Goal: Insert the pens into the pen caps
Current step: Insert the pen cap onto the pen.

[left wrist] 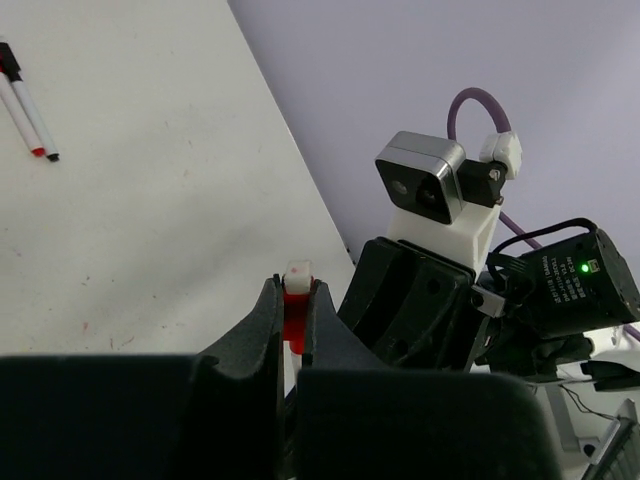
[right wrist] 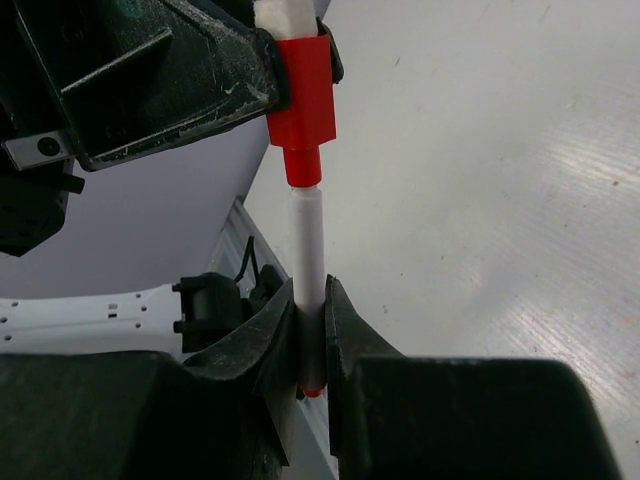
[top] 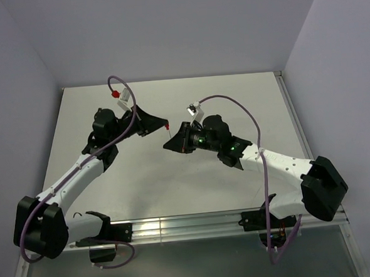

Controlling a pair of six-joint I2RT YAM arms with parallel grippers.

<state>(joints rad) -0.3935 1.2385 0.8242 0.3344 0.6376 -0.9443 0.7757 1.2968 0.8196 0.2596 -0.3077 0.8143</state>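
Right wrist view: our right gripper clamps the pen, axis toward 12 o'clock, where our left gripper pinches the red cap.

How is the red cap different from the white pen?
The red cap is short and chunky; the pen is long and thin. The cap is red, the pen's barrel is white. The left end effector pinches the cap, while the right end effector pinches the pen. Both are held up off the table, in one line, with the pen's end meeting the cap's opening.
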